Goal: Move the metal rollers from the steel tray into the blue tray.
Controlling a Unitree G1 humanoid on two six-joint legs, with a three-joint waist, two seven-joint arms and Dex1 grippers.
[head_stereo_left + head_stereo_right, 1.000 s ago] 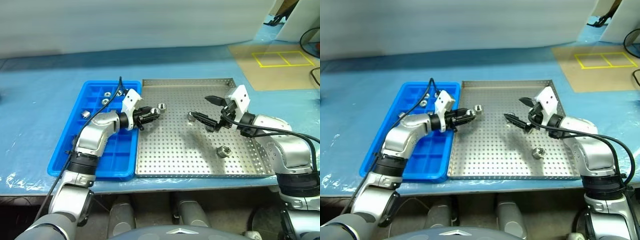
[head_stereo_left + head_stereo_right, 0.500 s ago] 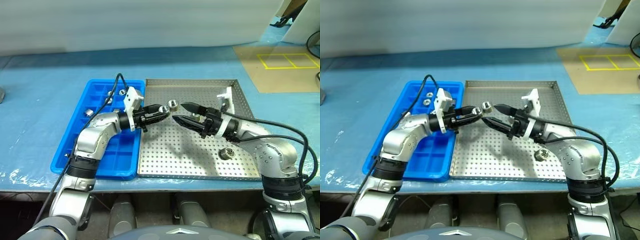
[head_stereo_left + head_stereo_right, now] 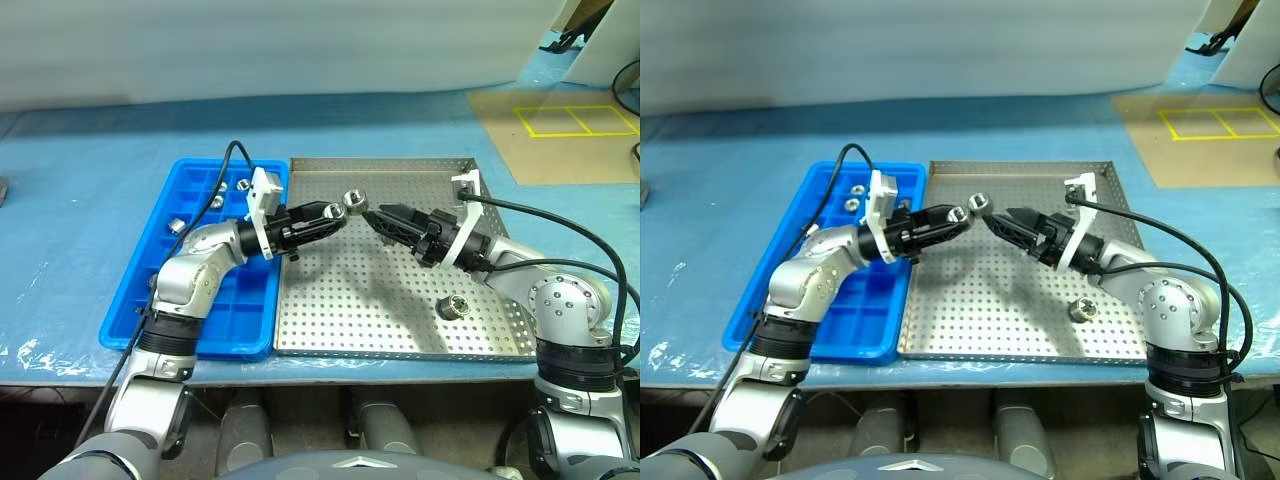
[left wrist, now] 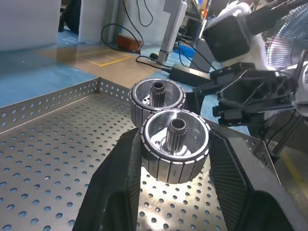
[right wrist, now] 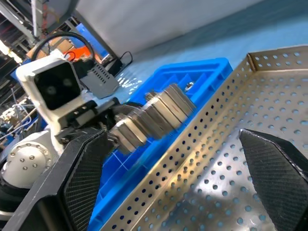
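Note:
My left gripper is shut on a metal roller and holds it up over the steel tray. A second roller clings to the far end of the held one. Facing them from the other side, my right gripper is open, its fingertips just short of that second roller. Another roller lies on the steel tray's perforated floor near its front right. The blue tray sits against the steel tray's left rim, with three rollers in its far compartments.
Both trays rest on a table under a blue cover. A brown board with yellow taped squares lies at the back right. A black cable loops over my right arm.
My right gripper has swung left across the steel tray, rolling over, and now faces the left one. My left gripper has risen a little with the rollers.

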